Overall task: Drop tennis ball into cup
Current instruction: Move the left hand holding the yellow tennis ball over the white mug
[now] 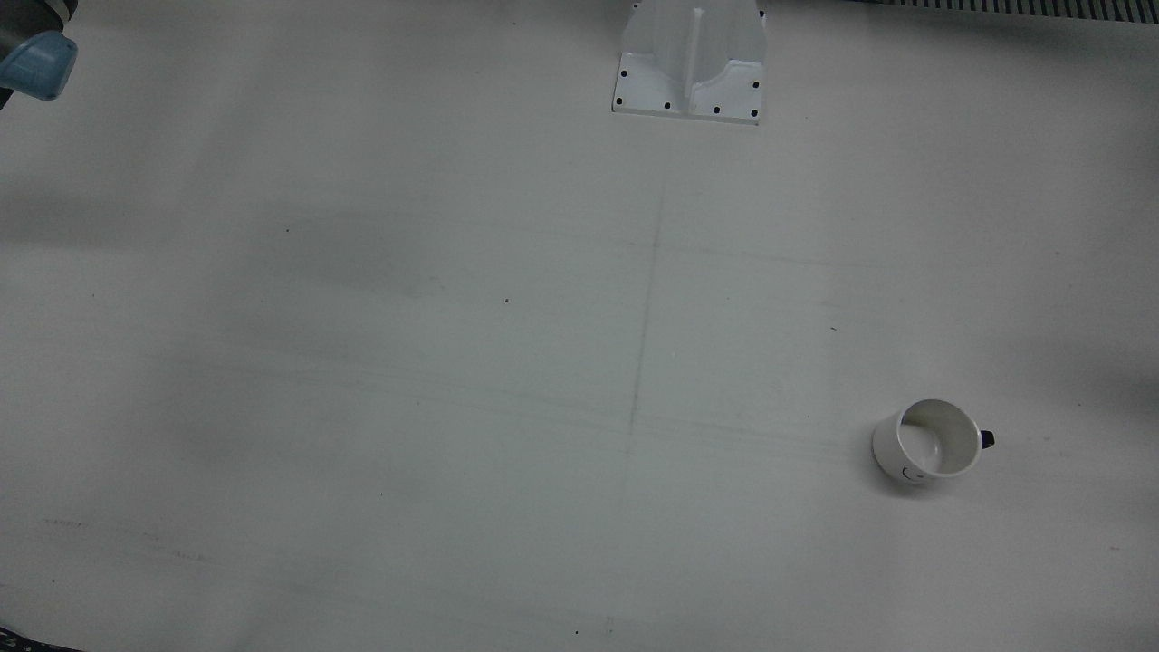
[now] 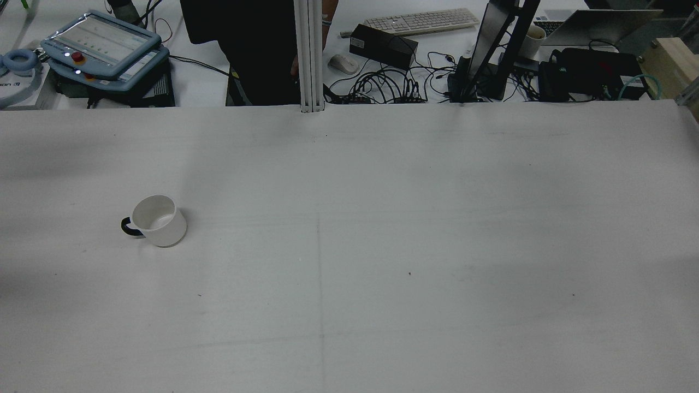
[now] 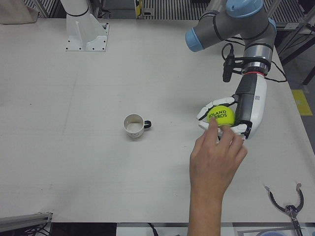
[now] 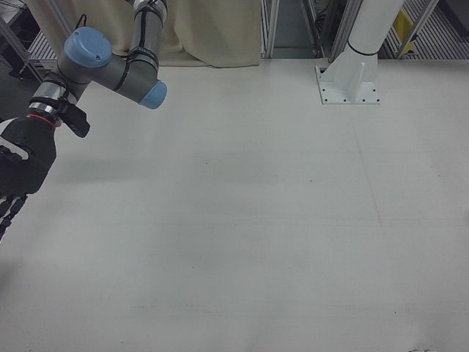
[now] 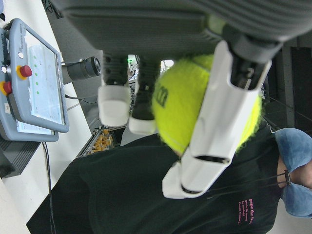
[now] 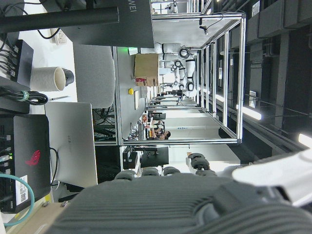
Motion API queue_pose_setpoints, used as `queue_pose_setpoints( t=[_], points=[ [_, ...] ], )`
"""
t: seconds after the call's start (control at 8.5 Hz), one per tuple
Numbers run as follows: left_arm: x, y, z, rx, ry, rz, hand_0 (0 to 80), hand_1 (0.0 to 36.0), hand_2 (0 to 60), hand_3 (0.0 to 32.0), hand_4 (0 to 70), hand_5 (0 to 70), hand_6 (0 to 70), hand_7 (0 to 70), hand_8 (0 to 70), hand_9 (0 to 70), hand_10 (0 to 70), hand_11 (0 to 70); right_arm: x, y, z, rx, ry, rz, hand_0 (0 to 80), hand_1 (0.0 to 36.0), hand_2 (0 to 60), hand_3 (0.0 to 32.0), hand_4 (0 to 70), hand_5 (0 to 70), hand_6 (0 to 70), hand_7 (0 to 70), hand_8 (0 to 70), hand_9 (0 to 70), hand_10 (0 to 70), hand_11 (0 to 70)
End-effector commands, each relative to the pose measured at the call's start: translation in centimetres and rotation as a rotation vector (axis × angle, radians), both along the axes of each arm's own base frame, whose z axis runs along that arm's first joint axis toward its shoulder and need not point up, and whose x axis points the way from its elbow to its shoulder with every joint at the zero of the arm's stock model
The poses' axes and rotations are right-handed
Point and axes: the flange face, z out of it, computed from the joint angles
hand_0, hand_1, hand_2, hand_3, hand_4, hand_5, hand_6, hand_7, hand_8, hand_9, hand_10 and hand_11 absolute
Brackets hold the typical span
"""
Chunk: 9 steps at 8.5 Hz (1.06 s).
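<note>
A yellow-green tennis ball [image 3: 220,115] sits in my left hand [image 3: 242,117], which hovers above the table to the right of the cup in the left-front view. In the left hand view my fingers [image 5: 222,122] wrap the ball [image 5: 180,105]. A person's hand [image 3: 216,155] reaches up from the front edge and touches the ball. The white cup [image 3: 134,131] with a black handle stands upright and empty on the table; it also shows in the front view [image 1: 895,453] and the rear view [image 2: 166,232]. My right hand [image 4: 16,176] hangs at the far side, fingers extended, holding nothing.
A white arm pedestal stands at the table's robot side. A teach pendant [image 2: 98,46], cables, a keyboard and a monitor stand crowd the desk beyond the table's far edge. A person in black stands there.
</note>
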Motion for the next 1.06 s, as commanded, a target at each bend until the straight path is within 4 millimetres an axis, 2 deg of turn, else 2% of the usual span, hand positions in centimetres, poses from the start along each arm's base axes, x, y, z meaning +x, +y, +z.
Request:
queue_pose_setpoints(
  t=[0.0, 0.12, 0.35, 0.59, 0.71, 0.94],
  points=[
    [2.5, 0.6, -2.9, 0.047, 0.004, 0.044, 80.0, 36.0, 60.0, 0.0, 66.3, 25.5, 39.3, 70.0, 68.2, 70.0, 70.0, 70.0, 0.0, 0.0, 0.0, 0.000, 0.000, 0.000, 0.0, 0.0, 0.0, 0.0, 0.0, 0.0, 0.0, 0.0, 0.0, 0.0, 0.0, 0.0],
    [5.8, 1.2, -4.9, 0.074, 0.010, 0.103, 80.0, 36.0, 60.0, 0.0, 65.3, 25.3, 38.7, 70.0, 67.3, 70.0, 70.0, 70.0, 0.0, 0.0, 0.0, 0.000, 0.000, 0.000, 0.0, 0.0, 0.0, 0.0, 0.0, 0.0, 0.0, 0.0, 0.0, 0.0, 0.0, 0.0],
    [15.4, 2.4, -5.7, 0.105, 0.024, 0.268, 80.0, 36.0, 60.0, 0.0, 63.3, 25.1, 38.0, 70.0, 66.4, 70.0, 70.0, 70.0, 0.0, 0.0, 0.0, 0.000, 0.000, 0.000, 0.0, 0.0, 0.0, 0.0, 0.0, 0.0, 0.0, 0.0, 0.0, 0.0, 0.0, 0.0],
    [22.0, 4.3, -5.6, 0.112, 0.015, 0.384, 80.0, 36.0, 60.0, 0.0, 61.9, 24.9, 37.4, 70.0, 65.3, 70.0, 70.0, 70.0, 0.0, 0.0, 0.0, 0.000, 0.000, 0.000, 0.0, 0.0, 0.0, 0.0, 0.0, 0.0, 0.0, 0.0, 0.0, 0.0, 0.0, 0.0],
    [23.4, 4.8, -5.4, 0.114, 0.005, 0.408, 80.0, 36.0, 60.0, 0.0, 61.2, 24.9, 37.3, 70.0, 65.1, 70.0, 70.0, 70.0, 0.0, 0.0, -0.1, 0.002, 0.000, 0.000, 0.0, 0.0, 0.0, 0.0, 0.0, 0.0, 0.0, 0.0, 0.0, 0.0, 0.0, 0.0],
    [23.4, 4.8, -5.1, 0.114, -0.004, 0.409, 80.0, 36.0, 60.0, 0.0, 61.0, 24.8, 37.1, 70.0, 64.7, 70.0, 70.0, 70.0, 0.0, 0.0, 0.0, 0.000, 0.000, 0.000, 0.0, 0.0, 0.0, 0.0, 0.0, 0.0, 0.0, 0.0, 0.0, 0.0, 0.0, 0.0]
  ],
)
